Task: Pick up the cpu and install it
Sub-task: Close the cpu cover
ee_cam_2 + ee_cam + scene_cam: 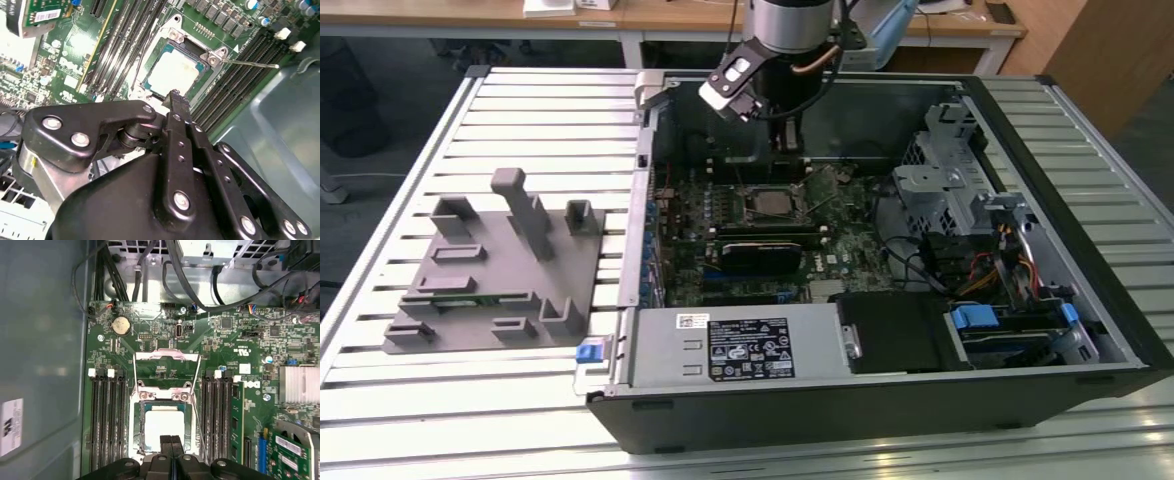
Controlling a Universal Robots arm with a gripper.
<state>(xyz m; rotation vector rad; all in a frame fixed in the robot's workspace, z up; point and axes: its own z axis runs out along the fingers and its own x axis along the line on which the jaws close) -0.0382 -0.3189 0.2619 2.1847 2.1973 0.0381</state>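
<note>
The cpu (pixel 162 426), a pale silver-white square, lies flat inside the black socket frame (pixel 141 432) on the green motherboard (pixel 220 335). Its top also shows in the second wrist view (pixel 172 74), and in the exterior view it sits at the board's middle (pixel 771 204). My gripper (pixel 171 442) hangs just above the cpu's near edge. Its two black fingers (pixel 176 102) are shut together with nothing between them. From outside, the gripper (pixel 785 140) reaches down into the open computer case (pixel 1067 200). The socket's metal load plate (pixel 167 356) stands hinged open.
A grey plastic fixture (pixel 494 270) with a green memory stick (pixel 454 297) lies on the slatted table at the exterior view's left. Black memory slots (pixel 107 415) flank the socket. A thin lever wire (pixel 250 64), cables (pixel 165 270), an expansion card (pixel 295 450) and a drive cage (pixel 961 180) crowd the case.
</note>
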